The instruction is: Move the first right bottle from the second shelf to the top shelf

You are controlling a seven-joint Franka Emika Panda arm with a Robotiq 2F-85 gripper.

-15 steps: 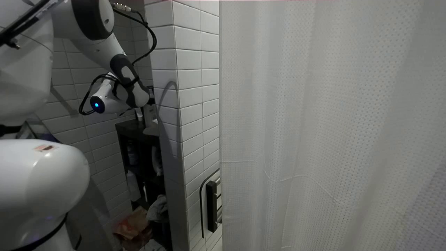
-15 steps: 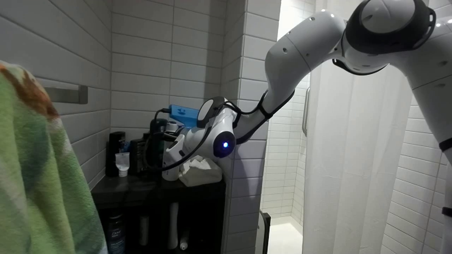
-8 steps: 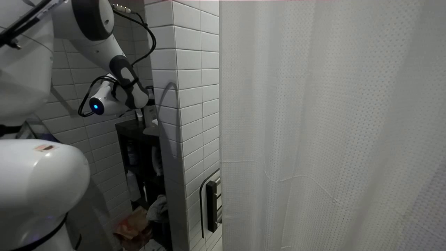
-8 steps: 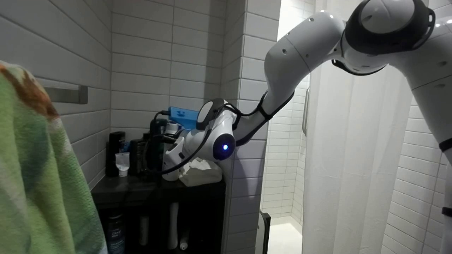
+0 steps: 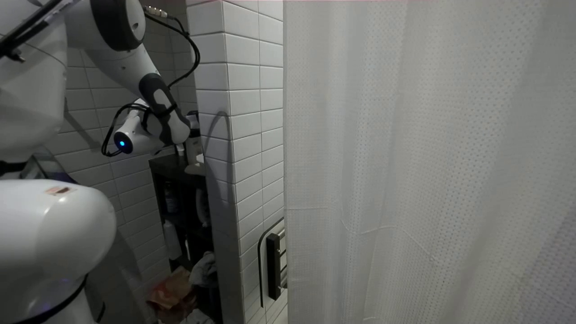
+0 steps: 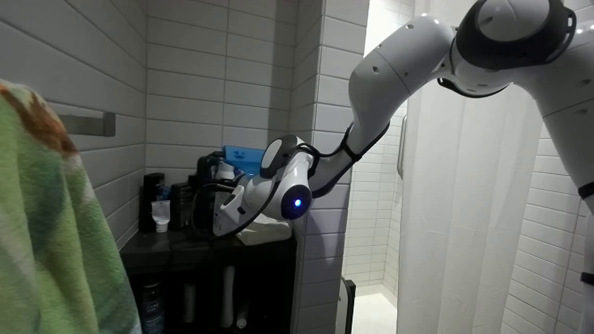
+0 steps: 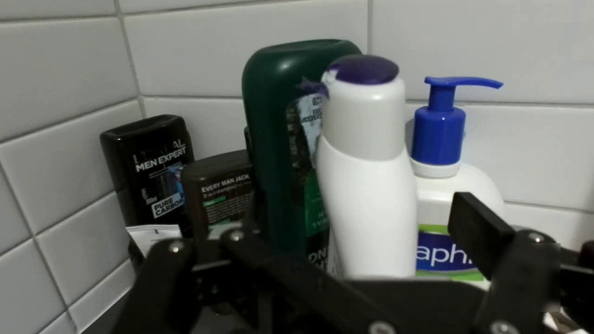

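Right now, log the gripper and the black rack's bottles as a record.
Gripper: black two-finger gripper, jaws wide apart, no grip visible
Nearest bottle: white plastic bottle with purple cap, roughly upright, seen between the jaws, base hidden
Left, wrist view: rounded dark green bottle, brown Every Man Jack bottle, black Men Expert bottle
Right, wrist view: white bottle with blue pump
Top level: dark top shelf, bearing a white bundle
Under it: dark Dove Men bottle, slim white object

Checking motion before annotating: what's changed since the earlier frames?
The arm's wrist sank slightly in both exterior views, and in an exterior view hides more of the white cloth. Nothing visibly grasped or released; pincer stands open now. Unchanged: white tube, top shelf, curtain.
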